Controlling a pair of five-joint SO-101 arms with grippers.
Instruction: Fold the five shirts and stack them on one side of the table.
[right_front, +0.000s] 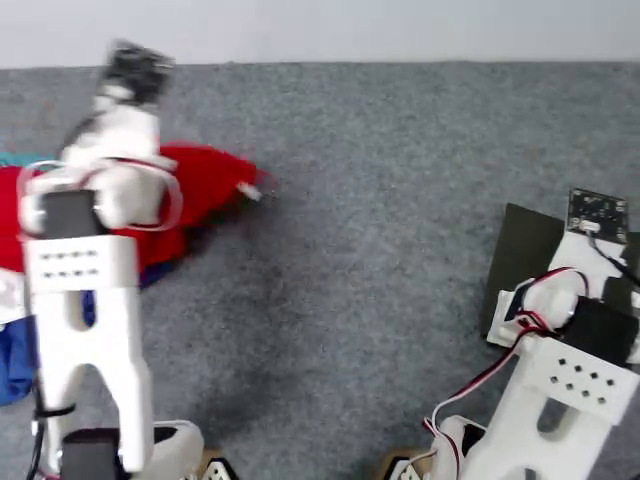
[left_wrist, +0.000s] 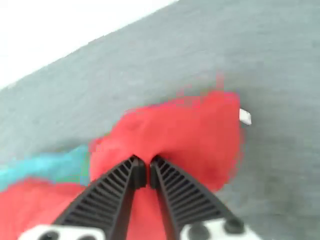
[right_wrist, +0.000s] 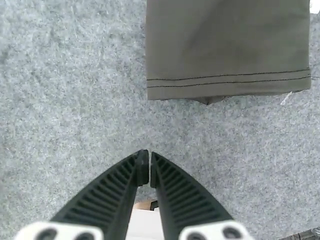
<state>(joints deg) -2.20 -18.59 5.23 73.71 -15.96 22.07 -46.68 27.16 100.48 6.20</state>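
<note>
- One olive shirt (right_wrist: 225, 45) lies folded on the table; the right gripper (right_wrist: 145, 162) hangs just beside it, fingers together, holding nothing.
- Left gripper (left_wrist: 141, 170) is well apart from the olive shirt, fingers clamped on the bunched red shirt (left_wrist: 195, 135).
- Judged early in the task: the red shirt and the heap (right_front: 15, 350) beneath it are not yet folded.

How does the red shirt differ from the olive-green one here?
The red cloth shirt is bunched and unfolded; the olive-green cloth shirt is folded flat. The left tool is shut on the red shirt, while the shut right tool sits apart from the olive-green one. Only the olive-green one rests fully on the grey felt table.
</note>
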